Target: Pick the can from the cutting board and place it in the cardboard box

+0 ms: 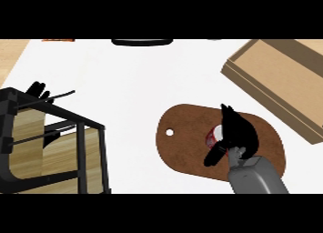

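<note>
A brown oval cutting board with a small hole lies on the white counter at centre right. On it stands the can, red and white, mostly hidden by my right hand. That hand lies over the can with its fingers and thumb open, not yet closed round it. The cardboard box, open and tan, sits at the upper right, tilted, just beyond the board. My left hand shows at the left with fingers up, partly behind a black frame.
A black metal frame over a wooden surface fills the lower left. A dark round object sits at the counter's far edge, a small reddish item to its left. White counter lies between the frame and the board.
</note>
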